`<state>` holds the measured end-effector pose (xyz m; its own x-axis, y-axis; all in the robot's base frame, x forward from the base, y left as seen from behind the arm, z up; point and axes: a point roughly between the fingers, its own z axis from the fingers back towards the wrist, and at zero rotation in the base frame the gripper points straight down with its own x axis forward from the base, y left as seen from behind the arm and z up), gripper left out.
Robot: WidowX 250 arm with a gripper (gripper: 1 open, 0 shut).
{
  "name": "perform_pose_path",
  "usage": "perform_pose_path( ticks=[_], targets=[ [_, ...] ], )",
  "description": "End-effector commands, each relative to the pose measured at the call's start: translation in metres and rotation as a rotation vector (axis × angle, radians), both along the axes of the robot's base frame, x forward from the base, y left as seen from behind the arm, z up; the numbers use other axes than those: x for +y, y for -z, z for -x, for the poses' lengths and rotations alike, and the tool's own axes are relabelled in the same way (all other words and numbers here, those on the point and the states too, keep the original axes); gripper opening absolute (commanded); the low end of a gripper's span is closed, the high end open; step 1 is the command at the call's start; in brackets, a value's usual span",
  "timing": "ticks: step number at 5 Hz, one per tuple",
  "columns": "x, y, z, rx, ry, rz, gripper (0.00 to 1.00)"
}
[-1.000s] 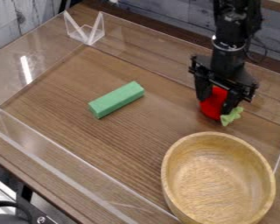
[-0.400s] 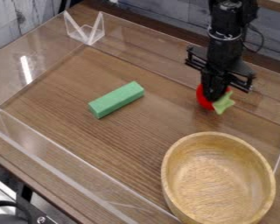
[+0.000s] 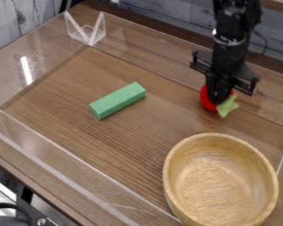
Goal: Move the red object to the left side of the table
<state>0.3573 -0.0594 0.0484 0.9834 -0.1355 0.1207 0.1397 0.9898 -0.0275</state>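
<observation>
The hand (image 3: 219, 89) has drawn its fingers together onto the red object (image 3: 210, 98) (a second ago they stood apart, straddling it). The toy now sits a touch toward 11 o'clock of its old spot, seemingly still on the bench (image 3: 73, 150).

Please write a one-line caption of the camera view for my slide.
Downward gripper, jaws shut on the red strawberry toy; green block left in view, wooden bowl nearer the camera.
</observation>
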Motion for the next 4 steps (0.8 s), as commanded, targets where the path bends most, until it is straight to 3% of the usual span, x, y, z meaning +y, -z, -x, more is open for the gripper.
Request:
perform_pose_path(
  ticks=[1, 2, 4],
  targets=[
    [-0.007, -0.007, -0.014, -0.059, 0.013, 0.002, 0.00],
    [-0.007, -0.002, -0.016, -0.057, 0.011, 0.000, 0.00],
    [0.000, -0.015, -0.015, -0.071, -0.009, 0.009, 0.00]
  ],
)
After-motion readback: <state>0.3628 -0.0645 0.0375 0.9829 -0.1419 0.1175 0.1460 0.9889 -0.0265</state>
